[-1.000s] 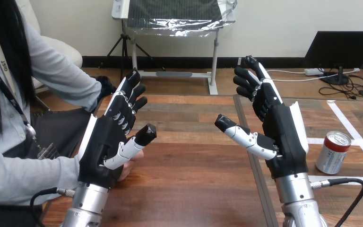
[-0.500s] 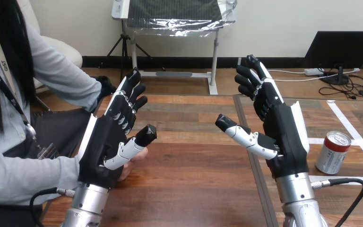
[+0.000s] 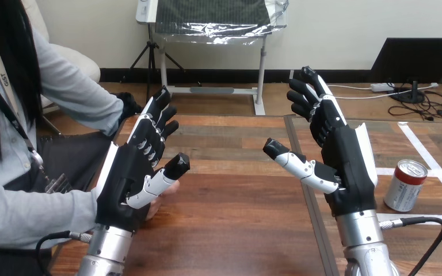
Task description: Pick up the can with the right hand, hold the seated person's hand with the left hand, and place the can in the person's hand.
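Head view: one can [image 3: 406, 185] upright; left hand [image 3: 128, 179], right hand [image 3: 345, 158] both spread, empty; one person's hand [image 3: 161, 199] behind left.

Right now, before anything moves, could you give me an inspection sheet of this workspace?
Surface: wooden table, white tape lines at its right.
Job's things: can upright at the right, untouched; person's hand partly behind the left hand, contact cannot be told.
Clutter: nothing seen.
Hands: left hand and right hand raised, both open, holding nothing.
Cables: besides the robot's own, some on the floor at the back right, by the monitor.
Surroundings: person seated at the table's left.
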Robot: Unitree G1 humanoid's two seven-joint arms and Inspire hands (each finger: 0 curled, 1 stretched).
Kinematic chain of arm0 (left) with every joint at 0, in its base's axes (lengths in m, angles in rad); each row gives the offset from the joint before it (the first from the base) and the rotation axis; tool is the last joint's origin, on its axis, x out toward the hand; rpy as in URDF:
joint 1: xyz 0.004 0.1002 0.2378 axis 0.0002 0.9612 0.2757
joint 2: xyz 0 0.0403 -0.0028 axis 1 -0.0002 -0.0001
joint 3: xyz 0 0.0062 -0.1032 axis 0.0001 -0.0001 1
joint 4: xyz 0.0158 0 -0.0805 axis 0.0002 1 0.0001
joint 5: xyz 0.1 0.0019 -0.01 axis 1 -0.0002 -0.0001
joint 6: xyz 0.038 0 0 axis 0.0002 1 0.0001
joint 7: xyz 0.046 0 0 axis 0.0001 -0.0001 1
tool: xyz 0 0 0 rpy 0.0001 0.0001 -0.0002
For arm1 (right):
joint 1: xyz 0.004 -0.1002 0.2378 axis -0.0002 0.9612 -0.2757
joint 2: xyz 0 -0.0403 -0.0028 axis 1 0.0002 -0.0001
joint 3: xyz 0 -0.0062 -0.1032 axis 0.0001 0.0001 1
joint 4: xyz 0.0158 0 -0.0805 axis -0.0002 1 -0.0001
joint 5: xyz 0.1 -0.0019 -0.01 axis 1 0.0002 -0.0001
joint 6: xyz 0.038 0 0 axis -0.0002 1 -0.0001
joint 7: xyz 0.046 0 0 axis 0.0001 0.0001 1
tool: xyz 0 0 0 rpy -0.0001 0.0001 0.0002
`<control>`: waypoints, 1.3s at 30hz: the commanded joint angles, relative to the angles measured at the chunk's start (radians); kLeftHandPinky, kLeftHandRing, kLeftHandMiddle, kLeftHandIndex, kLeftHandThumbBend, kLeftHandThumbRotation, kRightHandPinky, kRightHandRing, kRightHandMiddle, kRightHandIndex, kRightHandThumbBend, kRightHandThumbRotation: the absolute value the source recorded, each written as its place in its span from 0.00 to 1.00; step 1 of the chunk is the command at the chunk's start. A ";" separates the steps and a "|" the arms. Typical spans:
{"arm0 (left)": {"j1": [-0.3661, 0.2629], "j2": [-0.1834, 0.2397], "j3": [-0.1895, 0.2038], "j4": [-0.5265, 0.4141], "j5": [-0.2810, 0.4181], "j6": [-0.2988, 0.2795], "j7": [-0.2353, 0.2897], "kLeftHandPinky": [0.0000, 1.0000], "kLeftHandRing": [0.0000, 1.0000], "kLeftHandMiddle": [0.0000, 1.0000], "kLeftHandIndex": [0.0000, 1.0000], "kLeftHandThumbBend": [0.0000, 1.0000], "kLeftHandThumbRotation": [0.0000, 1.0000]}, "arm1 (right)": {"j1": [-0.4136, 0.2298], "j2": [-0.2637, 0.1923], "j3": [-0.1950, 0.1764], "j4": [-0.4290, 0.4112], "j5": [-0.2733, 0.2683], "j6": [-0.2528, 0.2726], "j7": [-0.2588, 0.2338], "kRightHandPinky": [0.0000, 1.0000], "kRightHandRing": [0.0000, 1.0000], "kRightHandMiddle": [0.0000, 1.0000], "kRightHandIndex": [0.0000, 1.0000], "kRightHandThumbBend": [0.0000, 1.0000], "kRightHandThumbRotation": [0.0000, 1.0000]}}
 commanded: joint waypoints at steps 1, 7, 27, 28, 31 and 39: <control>-0.071 0.010 0.006 0.009 -0.015 -0.020 -0.003 0.92 0.95 0.97 0.94 1.00 0.56 | -0.069 -0.003 -0.004 -0.009 -0.003 -0.017 -0.016 0.88 0.88 0.89 0.94 0.76 0.33; -0.078 0.006 0.008 0.010 -0.032 -0.019 -0.018 0.92 0.96 0.97 0.95 1.00 0.56 | -0.073 -0.007 -0.005 -0.014 0.003 -0.015 -0.009 0.88 0.87 0.89 0.94 0.76 0.32; -0.075 -0.006 0.003 -0.007 -0.049 -0.007 -0.025 0.95 0.97 0.98 0.95 1.00 0.55 | -0.092 -0.047 -0.030 -0.050 0.045 -0.010 0.006 0.86 0.87 0.89 0.92 0.91 0.29; -0.076 -0.006 0.003 -0.007 -0.047 -0.008 -0.022 0.95 0.97 0.98 0.95 1.00 0.55 | -0.092 -0.049 -0.033 -0.054 0.047 -0.008 0.004 0.86 0.87 0.89 0.92 0.91 0.28; -0.075 -0.007 0.003 -0.008 -0.050 -0.006 -0.023 0.95 0.97 0.97 0.95 1.00 0.55 | -0.096 -0.060 -0.043 -0.061 0.037 -0.008 -0.012 0.86 0.86 0.88 0.92 0.91 0.26; -0.077 -0.013 0.005 -0.005 -0.056 -0.007 -0.026 0.95 0.96 0.97 0.95 1.00 0.56 | -0.111 -0.074 -0.071 -0.056 0.061 -0.021 -0.025 0.86 0.86 0.87 0.92 0.95 0.26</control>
